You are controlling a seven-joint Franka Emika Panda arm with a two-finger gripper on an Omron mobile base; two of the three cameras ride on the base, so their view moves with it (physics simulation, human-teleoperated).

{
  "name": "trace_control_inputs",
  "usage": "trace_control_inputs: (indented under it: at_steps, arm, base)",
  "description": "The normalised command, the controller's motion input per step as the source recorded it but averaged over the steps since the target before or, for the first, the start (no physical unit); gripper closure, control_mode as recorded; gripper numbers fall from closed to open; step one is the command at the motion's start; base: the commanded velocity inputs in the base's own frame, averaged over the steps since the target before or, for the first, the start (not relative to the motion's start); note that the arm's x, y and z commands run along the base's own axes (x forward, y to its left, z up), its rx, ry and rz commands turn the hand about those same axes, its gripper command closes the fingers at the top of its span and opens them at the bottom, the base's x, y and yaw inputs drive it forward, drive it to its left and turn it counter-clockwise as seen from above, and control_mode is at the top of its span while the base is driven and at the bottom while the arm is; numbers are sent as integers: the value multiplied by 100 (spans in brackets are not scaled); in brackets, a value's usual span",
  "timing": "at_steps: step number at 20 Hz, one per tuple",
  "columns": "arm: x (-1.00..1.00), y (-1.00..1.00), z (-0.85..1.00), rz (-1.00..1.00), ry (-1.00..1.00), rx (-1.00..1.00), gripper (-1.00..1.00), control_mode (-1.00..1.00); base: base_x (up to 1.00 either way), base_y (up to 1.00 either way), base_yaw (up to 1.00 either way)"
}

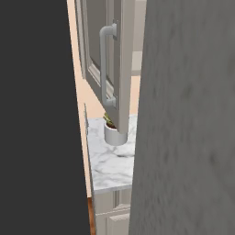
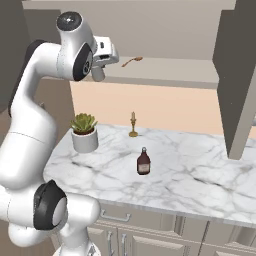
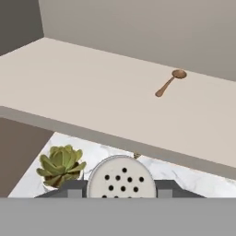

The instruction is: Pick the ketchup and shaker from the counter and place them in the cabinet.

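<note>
1. A home kitchen, rendered: a white marble counter (image 2: 200,170) with grey veins runs along a peach wall (image 2: 170,107).
2. Panelled base cabinets (image 2: 150,240) with bar handles sit under it.
3. A wall cabinet (image 2: 165,75) above stands open, its door (image 1: 108,69) swung out, a wooden spoon (image 3: 169,83) on its shelf.
4. A potted succulent (image 2: 84,132), a candlestick (image 2: 133,125) and a sauce bottle (image 2: 143,161) stand on the counter.

Evenly lit, flat rendered light throughout, no glare or hot spots. Soft, faint shadows on the tabletop (image 2: 190,175) under the dark bottle (image 2: 143,162) and beside the potted succulent (image 2: 84,132), hinting at light from above. Evenly bright under the cabinet shelf (image 3: 92,101), with a darker band along its front edge. Left base view largely blocked by near, blurred, grainy grey surfaces. Low resolution everywhere; edges slightly soft, small things such as the wooden spoon (image 3: 169,83) lacking fine detail. No edge distortion.
</note>
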Motion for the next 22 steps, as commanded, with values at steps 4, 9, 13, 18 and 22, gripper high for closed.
trace_control_inputs:
  at_steps: [4,9,13,18,22]
  arm:
    - [36,4,0,0,0,0,100,-100]
    - [34,3,0,0,0,0,100,-100]
    - [29,5,0,0,0,0,100,-100]
    - [29,5,0,0,0,0,100,-100]
    - [32,3,0,0,0,0,100,-100]
  base:
    - [0,0,0]
    - [0,0,0]
    - [0,0,0]
    - [0,0,0]
    - [0,0,0]
